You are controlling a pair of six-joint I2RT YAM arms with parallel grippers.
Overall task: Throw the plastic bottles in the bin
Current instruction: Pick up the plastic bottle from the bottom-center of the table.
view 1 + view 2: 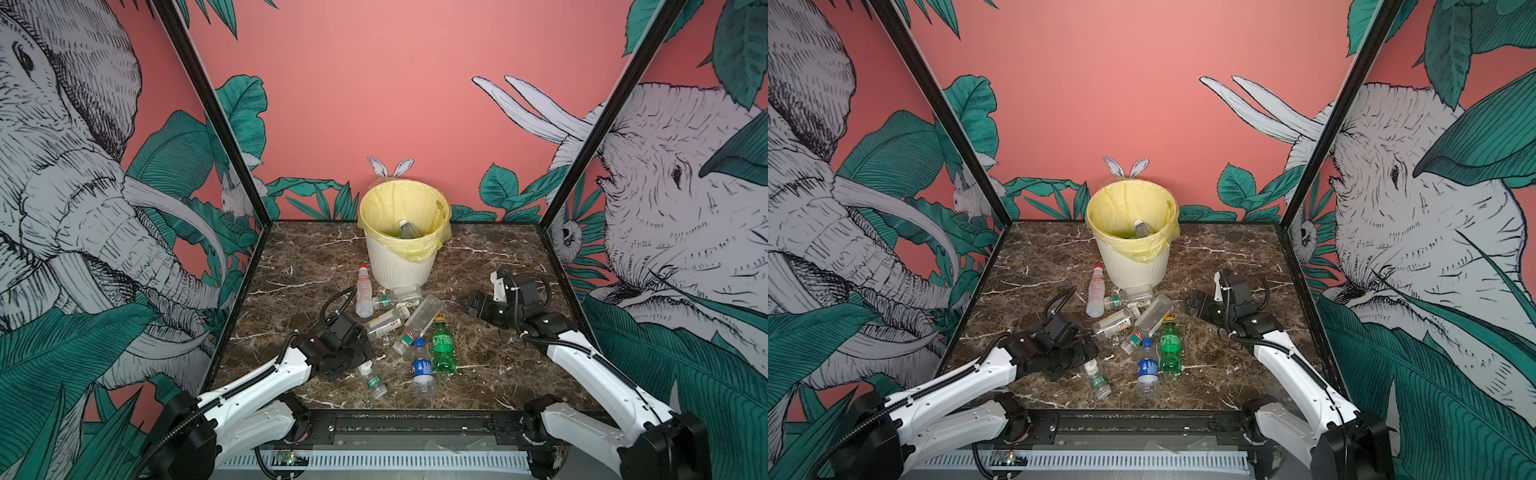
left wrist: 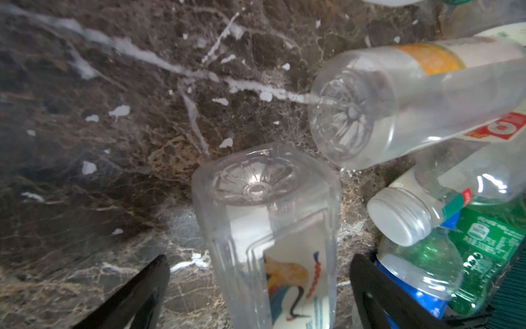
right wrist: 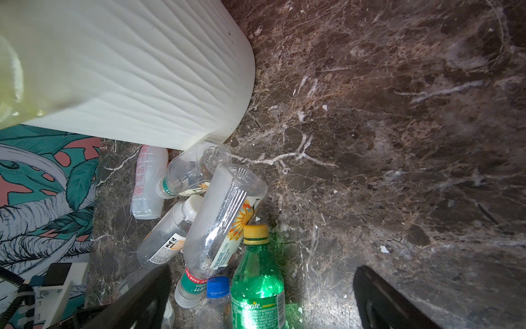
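Lying on the counter (image 1: 511,374): plastic bottles (image 1: 419,316) in a loose pile, all on their sides, just in front of the bin (image 1: 399,266).
Bin: upright at the back middle of the counter, lined with a pale yellow bag (image 1: 419,249); one clear bottle (image 1: 409,229) visible inside.
Pile, far edge: red-capped bottle (image 1: 364,291) just beside the bin's base, on its left.
Pile, near edge: green bottle (image 1: 443,349) with a yellow cap and blue-capped bottle (image 1: 422,370), side by side.
Left tool (image 2: 259,262): fingers spread wide, low at the pile's left side, either side of a square clear bottle (image 2: 267,199) with a crane label; no squeeze on it visible in the wrist view.
Right tool (image 3: 263,273): fingers spread wide, nothing held, to the right of the pile and apart from every bottle in both top views.
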